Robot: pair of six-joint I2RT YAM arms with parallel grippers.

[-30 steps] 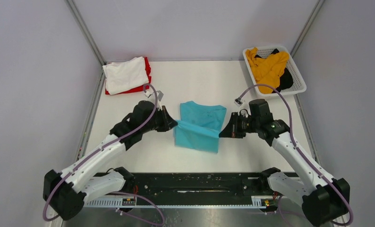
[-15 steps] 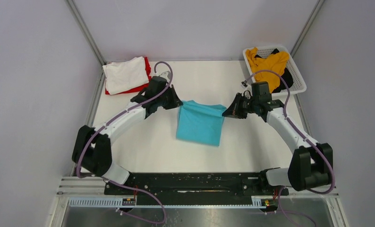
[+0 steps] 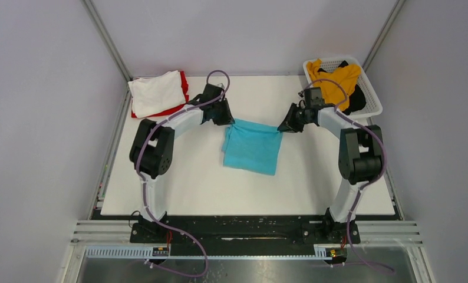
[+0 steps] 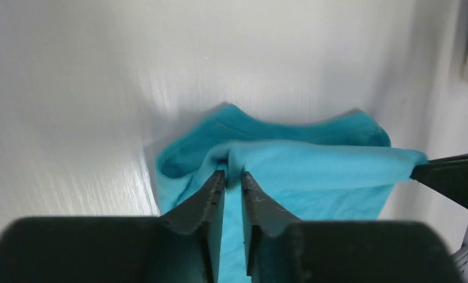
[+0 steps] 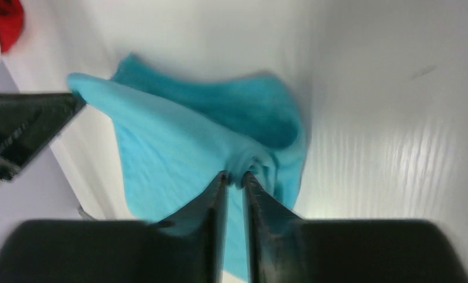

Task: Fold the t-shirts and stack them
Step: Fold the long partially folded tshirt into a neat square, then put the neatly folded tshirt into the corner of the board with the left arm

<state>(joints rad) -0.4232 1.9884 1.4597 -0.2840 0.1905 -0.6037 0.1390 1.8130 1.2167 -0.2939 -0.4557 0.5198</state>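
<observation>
The teal t-shirt [image 3: 252, 147] lies folded in the middle of the table, its far edge lifted. My left gripper [image 3: 228, 119] is shut on its far left corner, and my right gripper [image 3: 283, 125] is shut on its far right corner. In the left wrist view the gripper [image 4: 232, 174] pinches a fold of the teal t-shirt [image 4: 314, 171]. In the right wrist view the gripper [image 5: 234, 175] pinches the teal t-shirt [image 5: 178, 147] too. A folded white t-shirt [image 3: 156, 92] lies on a red t-shirt [image 3: 183, 88] at the far left. Mustard yellow [image 3: 336, 82] and black [image 3: 356, 99] t-shirts fill the basket.
The white mesh basket [image 3: 370, 88] stands at the far right corner. Metal frame posts run along the table's far corners. The black rail with the arm bases spans the near edge.
Both grippers have carried the teal t-shirt's edge away from the arm bases toward the far side, folding the shirt over itself. Both arms are now stretched out far.
</observation>
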